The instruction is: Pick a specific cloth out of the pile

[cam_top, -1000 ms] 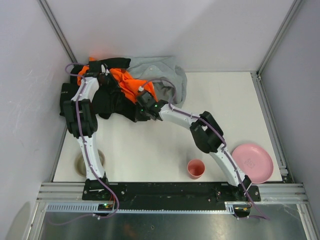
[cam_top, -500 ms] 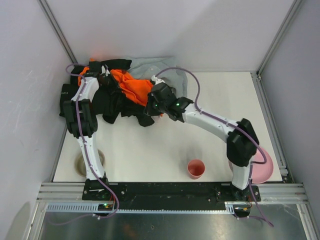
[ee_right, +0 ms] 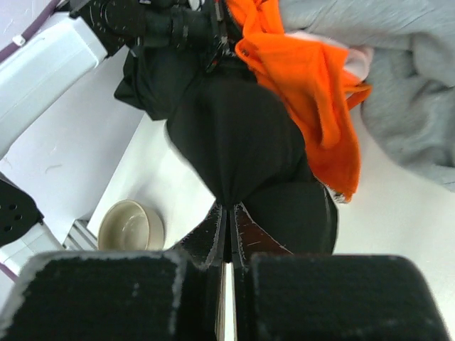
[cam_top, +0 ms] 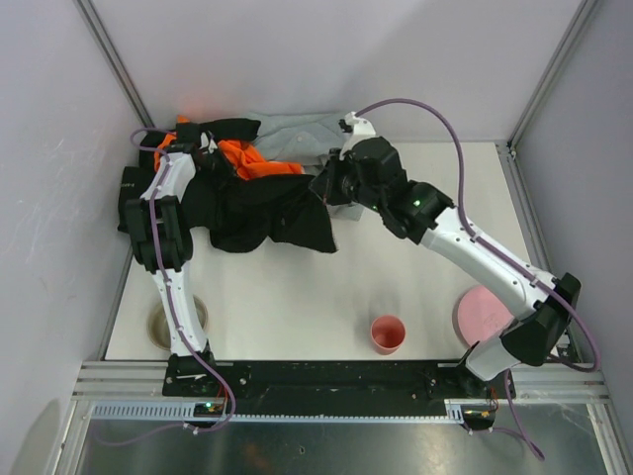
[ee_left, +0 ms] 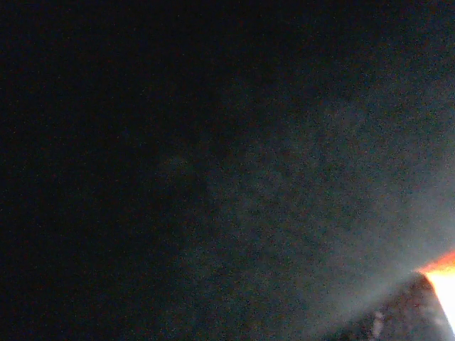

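The right gripper [ee_right: 227,213] and left gripper [cam_top: 205,156] are each clamping the cloth [cam_top: 272,213], stretching it across the front of the pile [cam_top: 297,129], so raising both evenly is looking safest for freeing it from the orange garment [ee_right: 306,78]

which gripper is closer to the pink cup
Right. The right gripper pinches the black cloth beyond and left of the cup; the left gripper is farther, at the back left of the pile.
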